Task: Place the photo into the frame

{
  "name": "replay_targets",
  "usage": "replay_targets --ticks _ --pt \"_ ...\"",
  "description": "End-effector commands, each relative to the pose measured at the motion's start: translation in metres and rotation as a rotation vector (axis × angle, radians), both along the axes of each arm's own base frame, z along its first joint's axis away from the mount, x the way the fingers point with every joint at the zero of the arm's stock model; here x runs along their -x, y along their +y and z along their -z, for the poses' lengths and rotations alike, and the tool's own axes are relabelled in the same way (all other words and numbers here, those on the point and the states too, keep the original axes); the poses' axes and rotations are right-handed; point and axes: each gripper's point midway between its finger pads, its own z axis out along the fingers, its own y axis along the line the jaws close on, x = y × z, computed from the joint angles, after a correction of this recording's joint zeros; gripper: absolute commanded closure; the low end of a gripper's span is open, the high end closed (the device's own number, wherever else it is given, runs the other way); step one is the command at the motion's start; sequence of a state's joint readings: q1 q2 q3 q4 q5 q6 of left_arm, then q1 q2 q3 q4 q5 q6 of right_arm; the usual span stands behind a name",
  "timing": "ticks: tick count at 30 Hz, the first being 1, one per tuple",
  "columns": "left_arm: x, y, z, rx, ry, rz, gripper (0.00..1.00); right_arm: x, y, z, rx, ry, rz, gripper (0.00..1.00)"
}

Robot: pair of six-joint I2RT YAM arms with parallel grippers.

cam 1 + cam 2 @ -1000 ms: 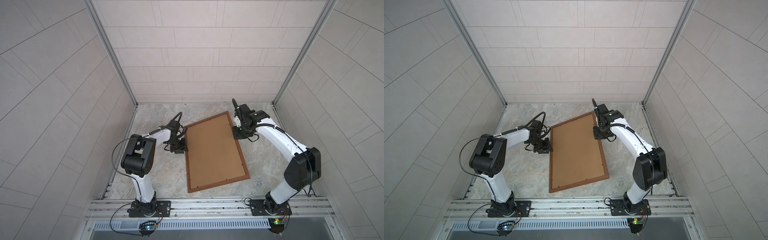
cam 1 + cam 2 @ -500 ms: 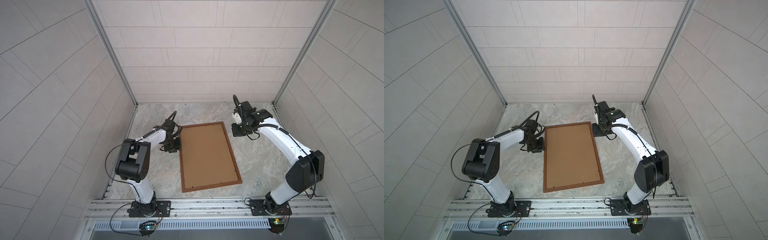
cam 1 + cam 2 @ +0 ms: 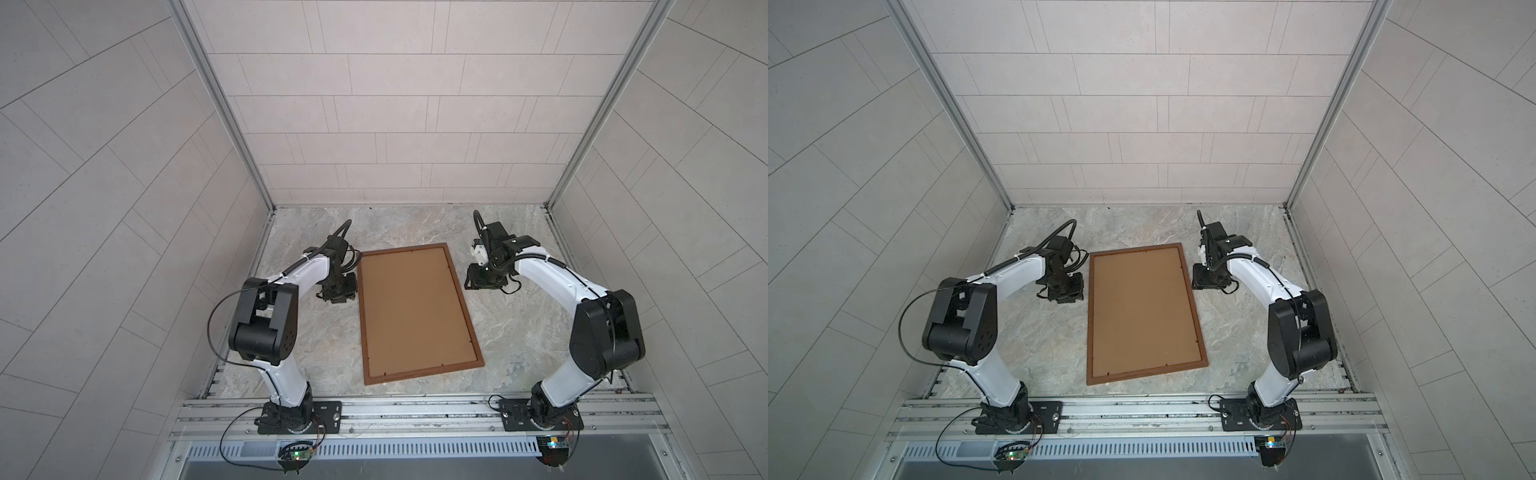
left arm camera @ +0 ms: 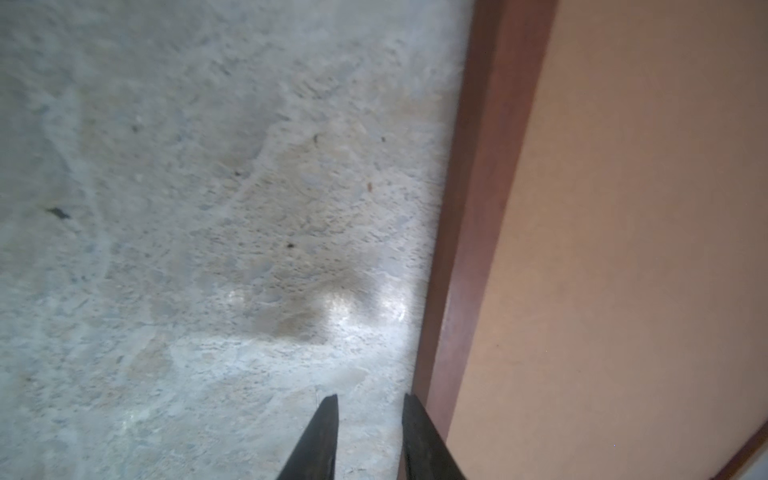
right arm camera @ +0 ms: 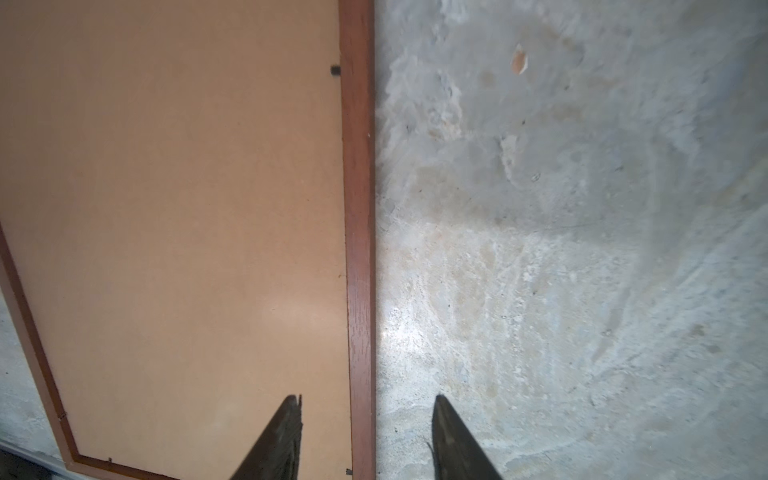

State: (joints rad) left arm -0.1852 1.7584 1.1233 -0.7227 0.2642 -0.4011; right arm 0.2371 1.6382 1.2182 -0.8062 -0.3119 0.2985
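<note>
The frame (image 5: 359,249) is laid face down on the mottled, stone-like table (image 3: 519,332), and its opening is filled by a plain, matt brown backing board (image 3: 411,311). The photo is not seen in any view. Whether it is under the board cannot be told, so the task is judged either nearly finished or hardly begun. The right gripper (image 5: 368,397) is spread across the narrow, wood-grained moulding and nothing is gripped. The left gripper (image 4: 370,397) is slightly parted and empty, just beside the opposite long edge
</note>
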Motion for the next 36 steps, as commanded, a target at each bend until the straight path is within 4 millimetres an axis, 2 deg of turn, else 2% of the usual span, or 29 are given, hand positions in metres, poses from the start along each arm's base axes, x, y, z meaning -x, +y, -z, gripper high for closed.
replay_targets --ticks 1,5,9,15,20,24,27,36 --pt "0.013 0.009 0.015 -0.044 0.062 0.008 0.76 -0.010 0.015 0.011 -0.092 -0.024 -0.027 0.49" --pt "0.018 0.008 0.025 -0.046 0.097 0.019 0.82 -0.013 0.023 0.034 -0.136 0.021 -0.035 0.46" --pt "0.021 0.000 0.030 -0.039 0.109 0.032 0.82 -0.015 0.030 0.052 -0.170 0.041 -0.027 0.40" --pt "0.024 -0.011 0.038 -0.019 0.128 0.049 0.82 -0.013 0.032 0.077 -0.182 0.087 -0.015 0.38" --pt "0.019 -0.038 0.036 0.075 0.124 0.091 0.82 -0.006 0.042 0.083 -0.249 0.120 -0.009 0.38" --pt "0.014 -0.063 0.035 0.147 0.118 0.125 0.82 -0.001 0.065 0.066 -0.414 0.145 -0.005 0.40" --pt "0.012 -0.076 0.035 0.195 0.123 0.139 0.82 0.003 0.082 0.046 -0.548 0.167 0.008 0.41" --pt "0.002 -0.092 0.033 0.262 0.113 0.143 0.82 0.018 0.103 -0.029 -0.773 0.104 0.001 0.44"
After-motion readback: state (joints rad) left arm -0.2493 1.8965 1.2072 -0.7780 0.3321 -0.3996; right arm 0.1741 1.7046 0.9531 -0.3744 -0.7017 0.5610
